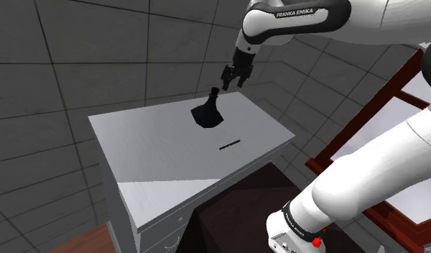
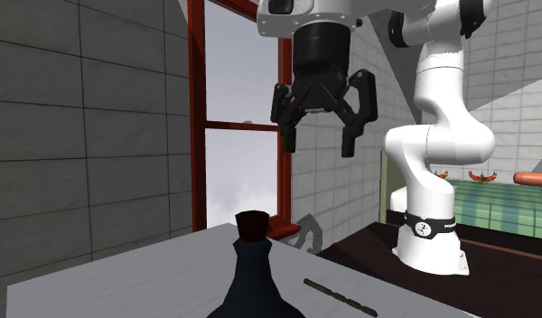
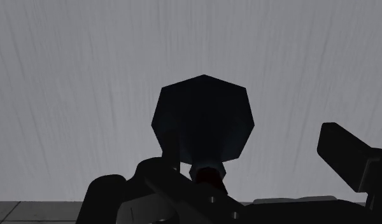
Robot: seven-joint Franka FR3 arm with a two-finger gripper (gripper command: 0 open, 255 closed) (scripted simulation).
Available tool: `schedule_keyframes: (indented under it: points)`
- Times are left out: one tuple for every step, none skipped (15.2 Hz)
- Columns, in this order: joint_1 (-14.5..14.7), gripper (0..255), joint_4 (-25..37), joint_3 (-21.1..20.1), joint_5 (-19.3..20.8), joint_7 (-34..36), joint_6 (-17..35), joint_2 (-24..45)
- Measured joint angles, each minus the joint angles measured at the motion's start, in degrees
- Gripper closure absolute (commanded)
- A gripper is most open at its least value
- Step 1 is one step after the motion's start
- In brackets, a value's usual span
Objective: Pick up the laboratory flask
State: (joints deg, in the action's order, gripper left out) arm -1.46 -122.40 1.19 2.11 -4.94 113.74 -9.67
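Fingers (image 2: pixel 287 131): two, black, spread wide and clasping nothing. The gripper (image 2: pixel 319 144) points down on the white arm (image 2: pixel 441 135) and hangs above the flask without touching it.

Flask (image 1: pixel 207 113): one, very dark, almost black, with a wide conical body and a narrow neck. It stands upright on the grey table (image 1: pixel 149 162), toward the far edge in the shoulder view. In the wrist view it is seen from above, with its neck between the two fingers and clear of both.

Other items on the table: one thin dark rod (image 1: pixel 229 144), lying flat near the flask and apart from it. Its kind cannot be told.

Surroundings: one red-framed window (image 2: pixel 197 135), and grey tiled walls.
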Motion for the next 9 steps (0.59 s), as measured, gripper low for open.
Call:
schedule_keyframes:
  points:
    - [-0.2,0,1.8,0.3,-0.4,-0.4,0.5,2.4]
    - [-0.3,0,4.0,0.5,-0.8,-0.7,0.9,5.1]
    - [-0.2,0,5.9,0.5,-1.2,-0.6,1.1,7.4]
    - [-0.3,0,7.8,0.6,-1.7,-0.7,1.5,9.7]
    - [-0.4,0,9.5,0.7,-2.2,-1.0,1.8,12.0]
    - [-0.5,0,11.2,0.8,-2.6,-1.2,2.1,14.1]
    - [-0.7,0,12.5,0.9,-3.1,-1.5,2.5,16.0]
    - [-1.0,0,14.4,1.1,-3.5,-1.9,2.6,18.1]
    - [-1.1,0,15.2,1.1,-3.8,-2.0,2.9,19.3]
